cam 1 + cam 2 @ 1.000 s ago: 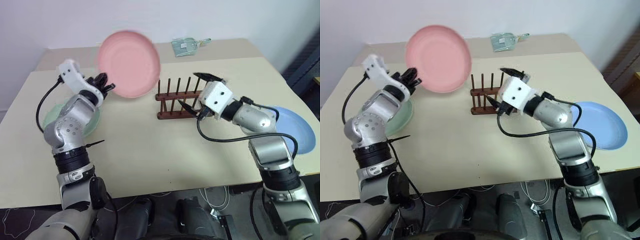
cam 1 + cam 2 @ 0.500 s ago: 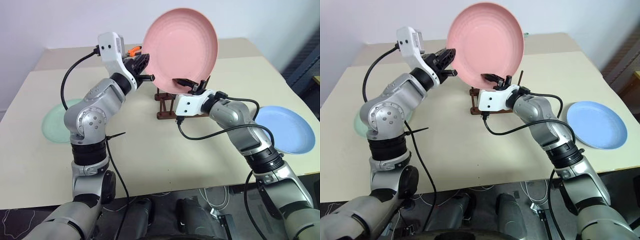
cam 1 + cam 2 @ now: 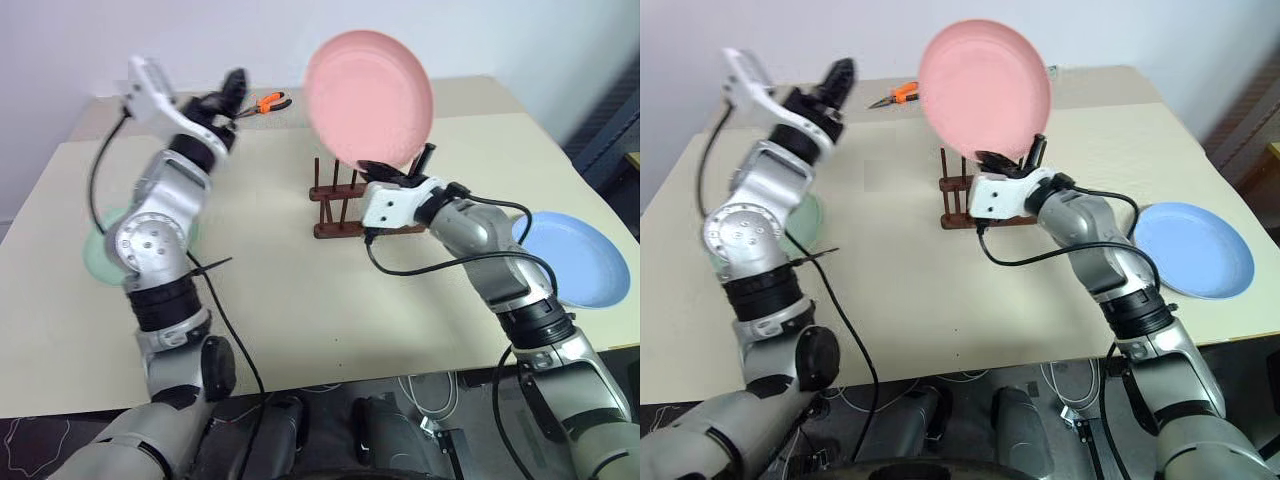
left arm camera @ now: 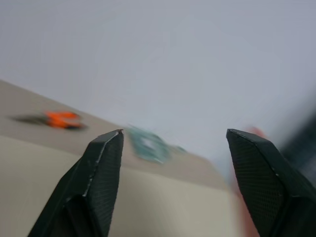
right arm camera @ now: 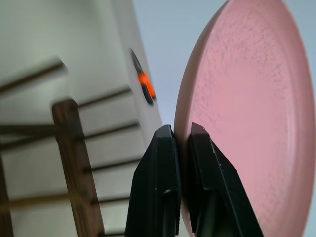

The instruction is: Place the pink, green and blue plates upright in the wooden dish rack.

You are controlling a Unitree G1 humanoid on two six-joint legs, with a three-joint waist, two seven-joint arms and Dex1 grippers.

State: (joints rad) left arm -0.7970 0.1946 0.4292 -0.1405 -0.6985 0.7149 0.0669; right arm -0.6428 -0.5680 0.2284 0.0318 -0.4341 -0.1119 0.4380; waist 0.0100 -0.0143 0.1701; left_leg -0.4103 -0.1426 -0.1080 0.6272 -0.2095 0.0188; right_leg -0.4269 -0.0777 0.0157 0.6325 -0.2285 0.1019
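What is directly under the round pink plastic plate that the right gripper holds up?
Under the round pink plastic plate, shut in the right gripper, stands the dark wooden dish rack. The gripper covers part of its pegs.

Salmon pink plate (image 3: 369,96); pale mint green plate (image 3: 98,252); light blue plate (image 3: 579,258); dark brown wooden rack (image 3: 333,208); cream desk (image 3: 290,300); orange-handled pliers (image 3: 266,102); black claw fingers (image 4: 98,182).
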